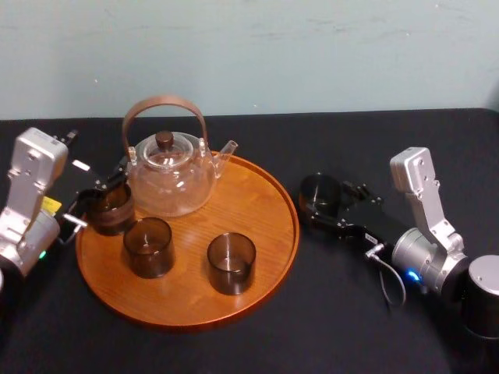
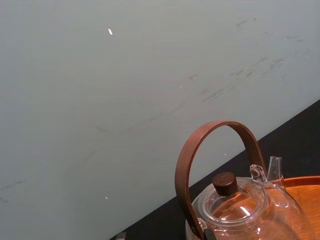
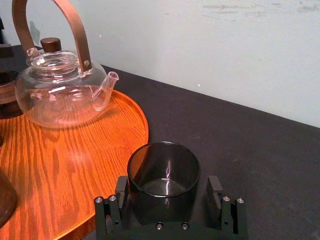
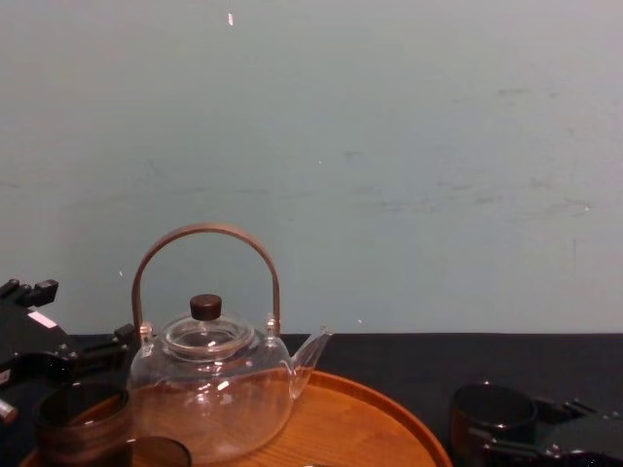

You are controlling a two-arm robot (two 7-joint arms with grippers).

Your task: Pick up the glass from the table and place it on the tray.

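Note:
A smoky-brown glass point(image 1: 320, 190) stands on the black table point(image 1: 351, 319), just right of the round wooden tray point(image 1: 265, 202). My right gripper point(image 1: 321, 204) is open around it, one finger on each side. In the right wrist view the glass point(image 3: 164, 172) sits upright between the fingers point(image 3: 121, 189), and a small gap shows at one side. My left gripper point(image 1: 98, 201) is at the tray's left rim, open and empty near another brown glass point(image 1: 111, 214). That glass rests on the tray and is not held. Two more glasses point(image 1: 148, 246) point(image 1: 231, 262) stand on the tray's front half.
A clear glass teapot point(image 1: 171, 175) with an arched brown handle stands at the back of the tray, close to the left glass. Bare wood lies on the tray's right side point(image 3: 75, 160). A pale wall rises behind the table.

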